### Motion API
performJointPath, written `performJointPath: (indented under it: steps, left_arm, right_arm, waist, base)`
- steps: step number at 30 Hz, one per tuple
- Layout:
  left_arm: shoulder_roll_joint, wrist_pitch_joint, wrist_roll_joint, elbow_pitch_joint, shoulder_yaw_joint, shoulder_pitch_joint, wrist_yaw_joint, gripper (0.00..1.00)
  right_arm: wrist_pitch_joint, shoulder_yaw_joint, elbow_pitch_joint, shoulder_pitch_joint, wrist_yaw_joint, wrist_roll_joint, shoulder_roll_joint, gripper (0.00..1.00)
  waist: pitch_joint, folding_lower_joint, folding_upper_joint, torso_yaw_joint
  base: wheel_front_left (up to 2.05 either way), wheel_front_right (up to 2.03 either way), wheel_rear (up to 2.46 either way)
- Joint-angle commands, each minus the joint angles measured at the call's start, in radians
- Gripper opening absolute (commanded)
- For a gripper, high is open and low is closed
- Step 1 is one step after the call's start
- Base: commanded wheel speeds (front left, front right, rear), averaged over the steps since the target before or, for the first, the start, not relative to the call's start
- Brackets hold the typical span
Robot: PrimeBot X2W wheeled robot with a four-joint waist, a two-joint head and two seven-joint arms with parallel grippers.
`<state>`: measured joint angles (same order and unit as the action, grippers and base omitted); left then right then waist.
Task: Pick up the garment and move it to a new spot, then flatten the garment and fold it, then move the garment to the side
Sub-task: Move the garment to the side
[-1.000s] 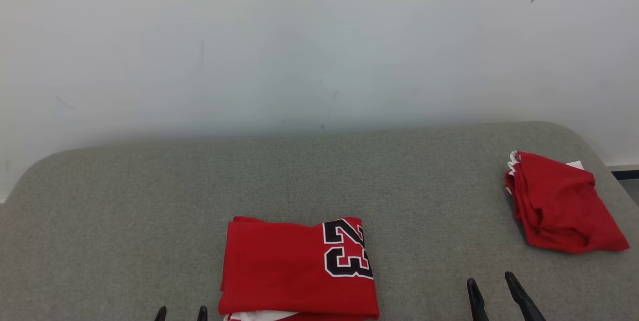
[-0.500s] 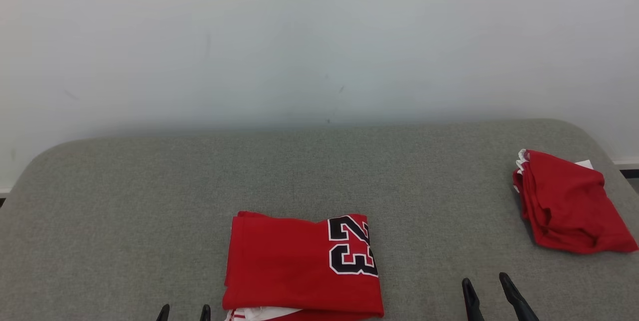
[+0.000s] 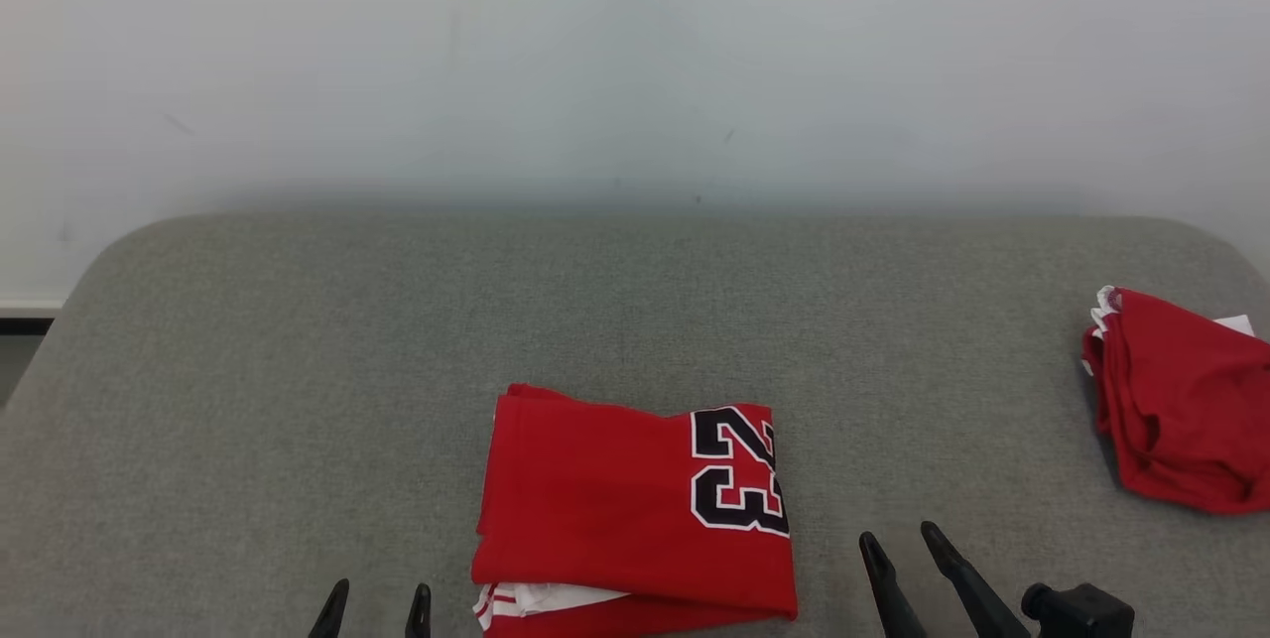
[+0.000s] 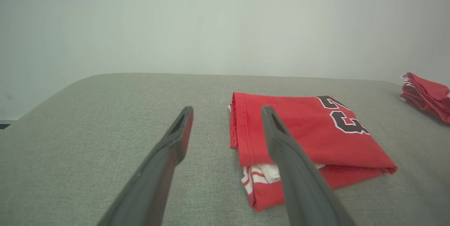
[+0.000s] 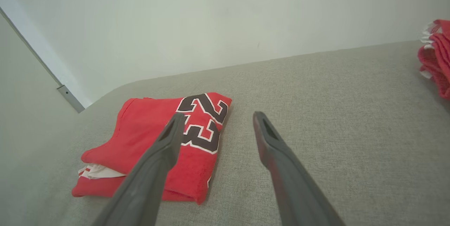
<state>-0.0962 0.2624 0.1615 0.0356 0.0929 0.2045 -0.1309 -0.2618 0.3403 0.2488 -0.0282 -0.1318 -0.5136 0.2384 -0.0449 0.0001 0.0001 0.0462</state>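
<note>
A folded red garment [image 3: 615, 509] with a black "23" lies on the grey fabric surface [image 3: 298, 370] near its front edge, with white striped cloth showing under its near side. My left gripper [image 3: 377, 603] stands open just left of the garment, touching nothing. In the left wrist view the left gripper [image 4: 227, 109] points along the garment's [image 4: 309, 131] left edge. My right gripper [image 3: 898, 544] is open just right of the garment, empty. Seen from the right wrist, the right gripper [image 5: 218, 114] hovers just right of the numbered corner of the garment [image 5: 147, 127].
A second red garment [image 3: 1181, 400] lies loosely bunched at the surface's far right edge, also seen as a red bundle [image 4: 427, 94] and a red heap [image 5: 437, 53]. A pale wall [image 3: 635, 53] rises behind the surface. The surface's corners are rounded.
The camera has turned, shifting the whole picture rightward. My right gripper has come closer to the folded garment's right edge. Both grippers stay open.
</note>
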Motion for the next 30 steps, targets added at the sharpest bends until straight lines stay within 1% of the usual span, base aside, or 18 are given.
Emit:
performJointPath:
  steps: [1,7,10,14,15,21,30]
  left_arm:
    - [-0.007,0.003,0.005,-0.001,0.001,-0.011,0.001,1.00]
    - [-0.019,0.003,0.012,0.000,0.016,-0.028,0.001,1.00]
    - [-0.025,0.003,0.014,0.001,0.026,-0.036,0.001,1.00]
    - [-0.031,0.003,0.019,-0.004,0.033,-0.053,0.001,1.00]
    - [-0.031,0.003,0.019,-0.004,0.033,-0.053,0.001,1.00]
    - [-0.035,0.003,0.026,-0.007,0.045,-0.080,0.001,1.00]
    - [-0.041,0.003,0.030,-0.004,0.057,-0.106,0.001,1.00]
  right_arm:
    - [-0.004,0.022,0.019,0.023,0.003,-0.040,0.013,1.00]
    - [0.028,0.154,0.112,0.140,0.003,-0.277,0.072,1.00]
    - [0.050,0.197,0.136,0.183,0.003,-0.393,0.088,1.00]
    - [0.093,0.230,0.155,0.232,0.003,-0.538,0.104,1.00]
    - [0.093,0.230,0.155,0.232,0.003,-0.538,0.104,1.00]
    - [0.131,0.267,0.180,0.288,0.003,-0.669,0.130,1.00]
    - [0.161,0.330,0.231,0.342,0.003,-0.765,0.147,1.00]
  waist:
    - [0.022,-0.0001,-0.0001,0.027]
    - [0.048,-0.0001,-0.0001,0.063]
    - [0.061,-0.0001,-0.0001,0.081]
    - [0.086,-0.0001,-0.0001,0.099]
    - [0.086,-0.0001,-0.0001,0.099]
    - [0.120,-0.0001,-0.0001,0.120]
    - [0.147,-0.0001,-0.0001,0.135]
  base:
    - [0.00,0.00,0.00]
    - [0.00,0.00,0.00]
    - [0.00,0.00,0.00]
    - [0.00,0.00,0.00]
    - [0.00,0.00,0.00]
    - [0.00,0.00,0.00]
    - [0.00,0.00,0.00]
